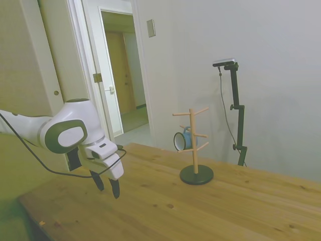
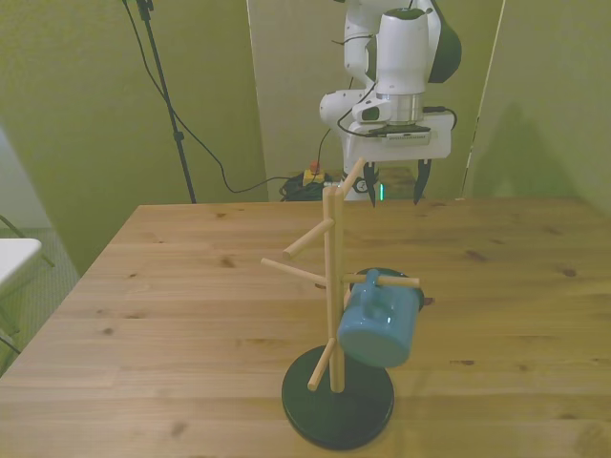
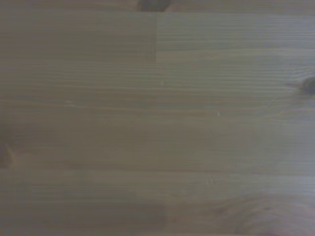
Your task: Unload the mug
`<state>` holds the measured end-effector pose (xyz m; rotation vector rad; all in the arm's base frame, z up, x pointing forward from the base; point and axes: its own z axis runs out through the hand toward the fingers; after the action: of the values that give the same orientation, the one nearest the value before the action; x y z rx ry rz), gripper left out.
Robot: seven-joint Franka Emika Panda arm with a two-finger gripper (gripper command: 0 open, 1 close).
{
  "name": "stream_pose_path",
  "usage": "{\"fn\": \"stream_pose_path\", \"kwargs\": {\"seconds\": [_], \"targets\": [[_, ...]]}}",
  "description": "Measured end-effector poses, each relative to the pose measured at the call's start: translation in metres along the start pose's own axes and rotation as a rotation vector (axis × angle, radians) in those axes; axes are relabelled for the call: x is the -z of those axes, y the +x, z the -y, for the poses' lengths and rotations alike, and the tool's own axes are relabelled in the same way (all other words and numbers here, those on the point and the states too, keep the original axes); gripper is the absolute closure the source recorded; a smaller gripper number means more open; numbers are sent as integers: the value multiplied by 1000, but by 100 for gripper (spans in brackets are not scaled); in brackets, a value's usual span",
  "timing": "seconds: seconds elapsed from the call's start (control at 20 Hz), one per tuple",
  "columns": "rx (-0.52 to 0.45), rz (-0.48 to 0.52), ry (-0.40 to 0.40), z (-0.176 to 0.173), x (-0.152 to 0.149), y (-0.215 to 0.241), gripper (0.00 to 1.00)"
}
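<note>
My pincer [image 1: 107, 187] hangs over the wooden counter [image 1: 165, 211] near its edge on my side, pointing down, fingers apart and holding nothing. It floats above the boards without touching them. In the front view the pincer [image 2: 392, 188] sits past the top of the rack, its two dark fingers spread either side of a small green light. My wrist view takes in only bare counter planks [image 3: 157, 123], soft and blurred, with a dark knot at one edge.

Farther along the counter, well apart from my pincer, stands the wooden mug rack [image 1: 194, 145]: an upright post on a round dark base [image 1: 196, 175], with pegs angling out at several heights. The mug [image 1: 183, 140] hangs by its loop handle on one of the middle pegs, just beside the post. It is tipped onto its side, so its long axis runs roughly level, slanted a little downward. In the side view its white mouth faces back toward my arm. In the front view the mug [image 2: 381, 323] hangs on the peg that juts toward the front view's right, its blue bottom turned to that camera and sagging low, above the base [image 2: 336, 410] without touching it.

Beyond the counter an open doorway [image 1: 123, 75] shows a hallway.
</note>
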<state>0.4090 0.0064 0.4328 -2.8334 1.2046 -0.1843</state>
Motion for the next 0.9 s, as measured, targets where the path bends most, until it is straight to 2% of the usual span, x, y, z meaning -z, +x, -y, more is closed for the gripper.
{"fn": "stream_pose_path", "kwargs": {"seconds": [0.15,0.4,0.6,0.9], "targets": [[1,-16,13,1,-1,2,0],[-39,-146,129,24,20,41,0],[-94,-246,182,62,32,94,0],[-167,-406,236,124,19,146,0]]}}
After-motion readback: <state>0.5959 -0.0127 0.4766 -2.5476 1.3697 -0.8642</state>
